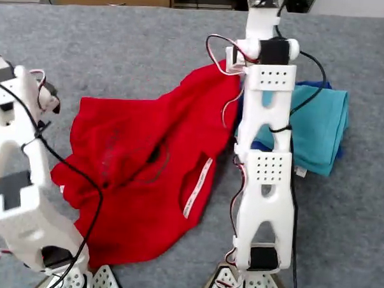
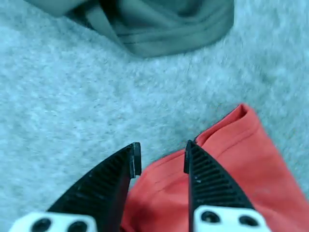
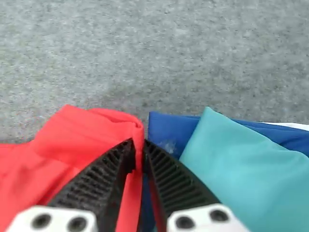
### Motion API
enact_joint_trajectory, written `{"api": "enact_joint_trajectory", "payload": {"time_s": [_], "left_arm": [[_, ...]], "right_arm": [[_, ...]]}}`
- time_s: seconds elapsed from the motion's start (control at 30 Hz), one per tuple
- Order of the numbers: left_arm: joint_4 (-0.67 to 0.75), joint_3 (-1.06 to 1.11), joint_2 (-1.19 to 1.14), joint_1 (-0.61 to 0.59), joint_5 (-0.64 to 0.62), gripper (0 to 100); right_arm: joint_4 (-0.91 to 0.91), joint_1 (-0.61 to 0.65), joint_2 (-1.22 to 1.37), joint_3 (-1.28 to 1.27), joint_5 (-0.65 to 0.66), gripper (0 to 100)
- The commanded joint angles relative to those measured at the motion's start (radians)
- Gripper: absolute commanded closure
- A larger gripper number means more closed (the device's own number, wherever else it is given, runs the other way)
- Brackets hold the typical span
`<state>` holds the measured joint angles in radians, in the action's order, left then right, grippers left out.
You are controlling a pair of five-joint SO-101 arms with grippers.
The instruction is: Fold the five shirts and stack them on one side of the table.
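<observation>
High view is showing the red shirt [image 1: 140, 161] sprawling, rumpled and unfolded, across the middle of the grey table [image 1: 120, 45] — the biggest piece of work yet to be done. At the right of the frame a folded teal shirt [image 1: 317, 127] is lying on a blue shirt [image 3: 169, 130], so a stack seems to be forming there, two deep as far as I can tell. In the left wrist view a grey-green shirt [image 2: 159, 24] is sitting bunched at the upper edge, apparently awaiting folding.

The right gripper [image 3: 138, 147] is pinching the red shirt's corner, jaws closed on the cloth, just beside the blue one. The left gripper [image 2: 161, 157] is hovering with jaws apart over another red edge, gripping nothing.

By my judgement the task is sitting near halfway — the fifth shirt I am not managing to identify.
</observation>
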<state>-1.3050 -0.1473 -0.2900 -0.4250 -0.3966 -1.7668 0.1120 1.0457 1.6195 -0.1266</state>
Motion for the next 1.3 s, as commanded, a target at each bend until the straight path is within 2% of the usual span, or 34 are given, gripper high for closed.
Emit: {"api": "enact_joint_trajectory", "payload": {"time_s": [0.0, 0.27, 0.4, 0.6, 0.8, 1.27], "left_arm": [[-0.095, -0.25, -0.101, 0.063, -0.068, 84], [-0.258, -0.763, -0.455, 0.198, -0.13, 84], [-0.322, -1.013, -0.616, 0.224, -0.146, 84], [-0.331, -1.274, -0.822, 0.224, -0.158, 84], [-0.373, -1.327, -0.909, 0.206, -0.245, 84], [-0.394, -1.277, -0.943, 0.204, -0.245, 85]], "right_arm": [[0.003, 0.07, 0.022, 0.047, 0.011, 99.7], [0.078, 0.17, 0.18, 0.05, 0.005, 99.7], [0.115, 0.166, 0.186, 0.048, 0.005, 99.7], [0.129, 0.17, 0.191, 0.047, 0.005, 99.7], [0.172, 0.168, 0.232, 0.047, 0.006, 99.7], [0.176, 0.168, 0.242, 0.048, 0.005, 99.7]]}}
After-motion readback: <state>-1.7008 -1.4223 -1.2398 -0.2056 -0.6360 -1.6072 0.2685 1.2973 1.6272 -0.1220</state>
